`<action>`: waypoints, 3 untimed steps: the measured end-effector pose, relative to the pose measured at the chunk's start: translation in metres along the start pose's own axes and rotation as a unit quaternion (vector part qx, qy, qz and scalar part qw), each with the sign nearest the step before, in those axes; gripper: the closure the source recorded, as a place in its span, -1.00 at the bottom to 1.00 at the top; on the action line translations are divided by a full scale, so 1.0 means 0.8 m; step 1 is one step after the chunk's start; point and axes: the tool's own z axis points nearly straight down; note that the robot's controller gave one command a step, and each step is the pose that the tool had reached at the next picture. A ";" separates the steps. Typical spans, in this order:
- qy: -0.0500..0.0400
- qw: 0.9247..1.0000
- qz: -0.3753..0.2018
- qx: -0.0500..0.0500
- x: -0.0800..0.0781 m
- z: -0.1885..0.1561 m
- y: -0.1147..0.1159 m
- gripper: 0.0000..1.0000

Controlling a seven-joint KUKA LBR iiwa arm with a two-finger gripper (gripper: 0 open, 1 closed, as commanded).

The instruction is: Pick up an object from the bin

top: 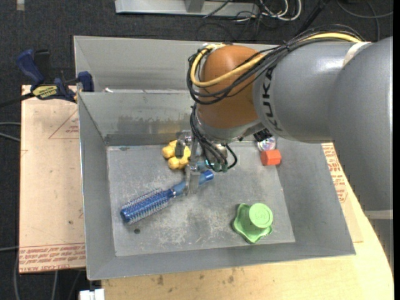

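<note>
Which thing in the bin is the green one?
The round scalloped piece at the view's lower right; the brush is blue, the small block orange, the toy yellow.

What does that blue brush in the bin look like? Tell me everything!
The blue brush lies flat on the bin's grey floor, left of the middle. It looks like plastic: a round, bristly head points to the lower left, and a thin handle slants up right, ending at the gripper. None of the other things in the bin touches it.
</note>
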 end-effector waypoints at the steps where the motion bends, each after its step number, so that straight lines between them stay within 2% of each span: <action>1: 0.001 1.000 -0.018 0.000 0.041 0.100 0.025 -1.00; 2: -0.004 1.000 -0.015 -0.001 0.036 0.093 0.024 1.00; 3: -0.008 1.000 -0.029 -0.001 0.053 -0.057 0.039 1.00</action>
